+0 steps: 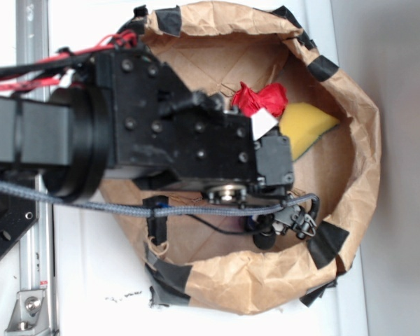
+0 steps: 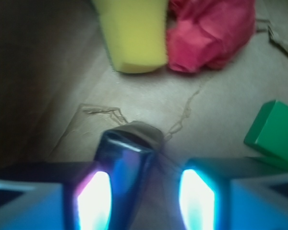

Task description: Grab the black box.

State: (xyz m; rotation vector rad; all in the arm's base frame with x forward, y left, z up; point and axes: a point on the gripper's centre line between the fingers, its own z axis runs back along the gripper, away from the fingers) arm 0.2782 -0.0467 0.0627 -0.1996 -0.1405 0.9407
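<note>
In the wrist view the black box (image 2: 127, 167) is a glossy dark block standing on the brown paper floor. It sits between my fingers, close against the left pad (image 2: 93, 201), with a gap of bare paper to the right pad (image 2: 197, 201). My gripper (image 2: 146, 199) is open and straddles the box. In the exterior view the arm reaches down into the paper bag, the gripper (image 1: 276, 227) is mostly covered by the arm, and the box is hidden.
A yellow sponge (image 2: 134, 33) (image 1: 304, 126) and a red crumpled cloth (image 2: 211, 33) (image 1: 259, 98) lie ahead. A green block (image 2: 273, 132) is at the right. The brown paper bag's rim (image 1: 360, 140), with black tape patches (image 1: 325, 245), surrounds everything.
</note>
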